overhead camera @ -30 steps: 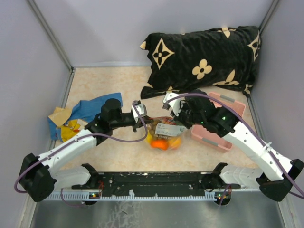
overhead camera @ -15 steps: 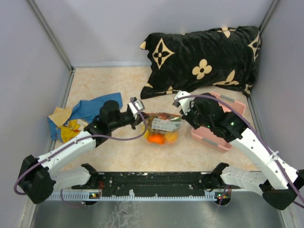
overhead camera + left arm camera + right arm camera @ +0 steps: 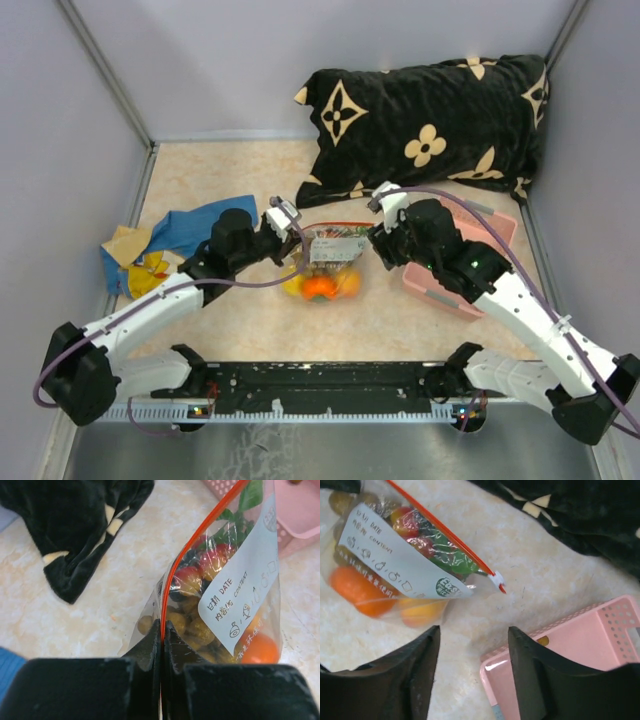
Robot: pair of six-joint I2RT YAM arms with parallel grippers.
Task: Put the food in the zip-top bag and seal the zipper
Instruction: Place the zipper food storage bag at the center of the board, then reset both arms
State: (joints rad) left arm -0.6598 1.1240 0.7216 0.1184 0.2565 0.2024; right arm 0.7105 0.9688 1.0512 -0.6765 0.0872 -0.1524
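Observation:
The zip-top bag (image 3: 325, 268) lies between both grippers, clear, with a white label. Through it shows the food: an orange fruit (image 3: 357, 590), a yellow-orange one (image 3: 420, 612), brown-tan berries (image 3: 195, 630) and red and green pieces. The orange-red zipper (image 3: 200, 535) runs straight along the bag's top edge to its white slider end (image 3: 497, 580). My left gripper (image 3: 163, 627) is shut on the zipper's left end. My right gripper (image 3: 474, 629) is open just past the slider end, touching nothing. In the top view the left gripper (image 3: 290, 232) and right gripper (image 3: 378, 238) flank the bag.
A pink slotted basket (image 3: 455, 290) stands right of the bag, under my right arm, with a small yellow thing inside (image 3: 543, 640). A black patterned pillow (image 3: 430, 120) fills the back right. Blue cloth (image 3: 195, 228) lies at the left, by the wall.
My right gripper slid rightward along the zipper, then let go and opened. The bag shifted left and away from the bases, still held by my left gripper.

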